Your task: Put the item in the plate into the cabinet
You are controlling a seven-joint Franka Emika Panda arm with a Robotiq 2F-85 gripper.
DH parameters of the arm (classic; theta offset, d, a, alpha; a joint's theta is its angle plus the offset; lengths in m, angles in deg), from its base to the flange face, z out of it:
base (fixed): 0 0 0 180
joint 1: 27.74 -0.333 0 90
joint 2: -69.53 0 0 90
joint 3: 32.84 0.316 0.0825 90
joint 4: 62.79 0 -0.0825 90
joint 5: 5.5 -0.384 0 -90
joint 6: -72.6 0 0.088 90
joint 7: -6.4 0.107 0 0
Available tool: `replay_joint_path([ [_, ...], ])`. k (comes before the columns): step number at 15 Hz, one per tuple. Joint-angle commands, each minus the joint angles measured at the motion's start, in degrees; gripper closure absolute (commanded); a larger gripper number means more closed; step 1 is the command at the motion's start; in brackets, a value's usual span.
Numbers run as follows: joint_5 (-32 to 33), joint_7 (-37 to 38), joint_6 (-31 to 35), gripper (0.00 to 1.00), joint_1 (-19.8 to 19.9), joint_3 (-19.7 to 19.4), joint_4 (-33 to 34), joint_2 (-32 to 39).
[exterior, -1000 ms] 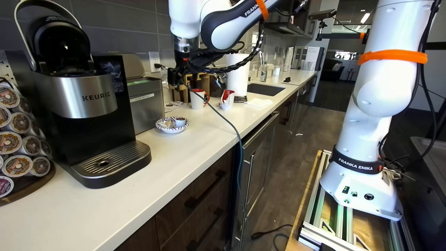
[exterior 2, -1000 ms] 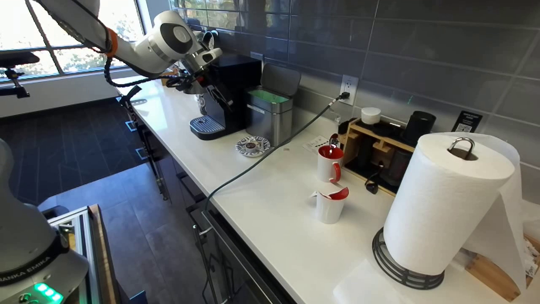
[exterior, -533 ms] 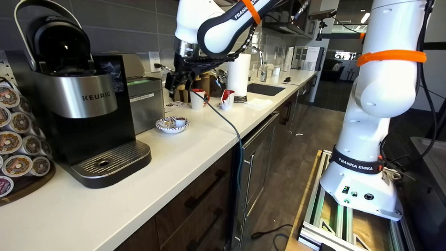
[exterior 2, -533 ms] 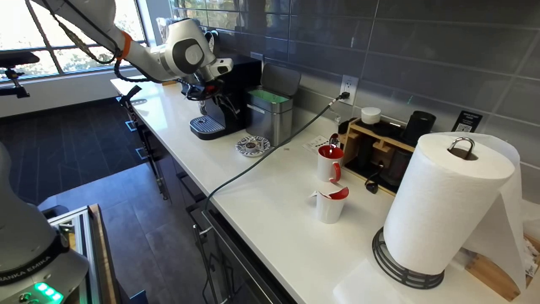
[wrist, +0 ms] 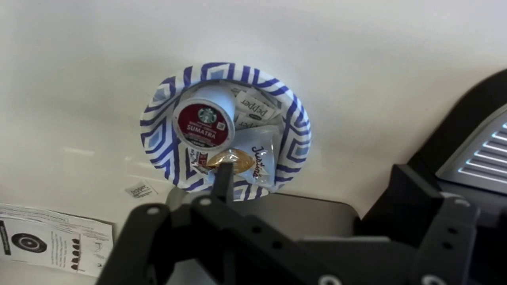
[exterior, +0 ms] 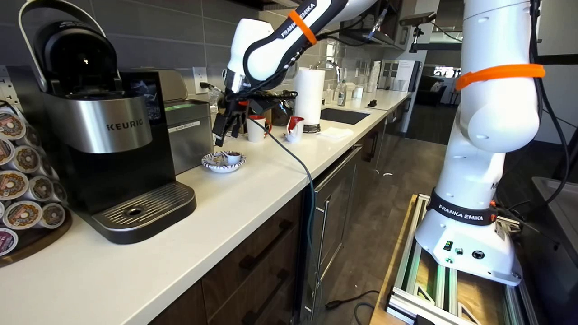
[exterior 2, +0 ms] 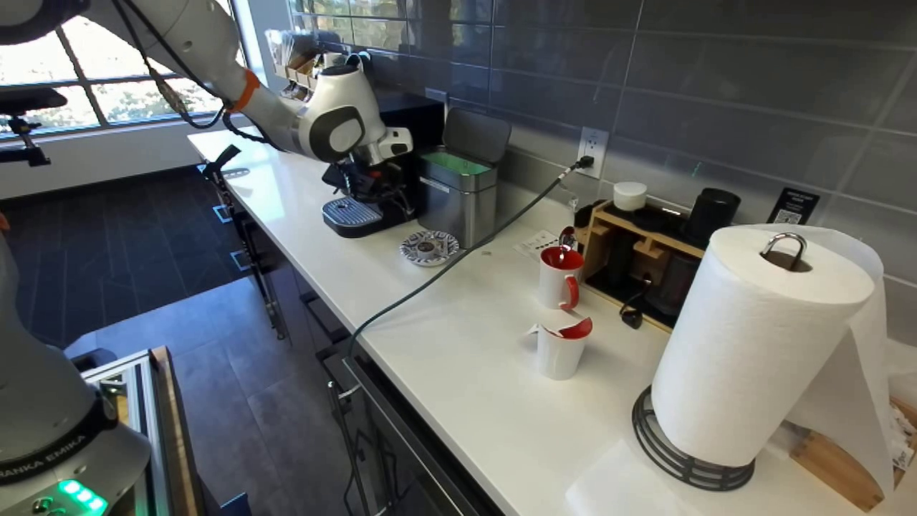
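The plate is a small round dish with a blue and white pattern; its rim (wrist: 295, 148) is at the middle of the wrist view. It stands on the counter in both exterior views (exterior: 221, 169) (exterior 2: 411, 249). In it lie a Starbucks coffee pod (wrist: 204, 122), pepper packets (wrist: 253, 106) and a Justin's packet (wrist: 263, 158). My gripper (wrist: 320, 171) is open and empty, above and beside the plate; one finger overlaps the plate's near edge in the wrist view. In an exterior view the gripper (exterior: 226, 137) hangs above the plate. Dark drawers (exterior: 257, 253) sit under the counter.
A coffee machine (exterior: 113, 122) and a metal bin (exterior 2: 458, 204) with raised lid stand close to the plate. A cable (exterior 2: 437, 279) crosses the counter. Two mugs (exterior 2: 560, 279) (exterior 2: 560, 355), a small wooden shelf (exterior 2: 598, 269) and a paper towel roll (exterior 2: 752, 351) stand further along.
The arm has swung toward the plate and the gripper has come down, now pointing downward closer above it. The plate and its contents have not moved.
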Motion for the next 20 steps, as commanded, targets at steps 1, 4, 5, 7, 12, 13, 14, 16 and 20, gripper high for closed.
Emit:
replay_joint_path([
  [1,5.55,6.07,0.79,0.0,-3.48,-5.2,2.67,3.27],
  [4,4.85,4.88,-0.02,0.0,-3.45,-5.7,1.96,2.19],
  [5,5.44,5.49,-0.03,0.0,-3.69,-6.18,2.29,2.42],
  [7,5.83,6.24,2.2,0.0,-3.94,-6.46,2.55,3.25],
  [12,5.14,6.83,9.27,0.0,-4.22,-7.16,5.1,7.22],
  [13,5.47,6.95,9.92,0.0,-4.56,-7.57,5.59,7.94],
  [14,6.5,7.52,10.41,0.0,-5.19,-8.48,6.2,8.87],
  [16,6.62,7.61,10.58,0.0,-5.8,-9.41,7.29,10.48],
  [20,5.62,8.01,9.98,0.0,-6.78,-10.54,9.59,13.79],
])
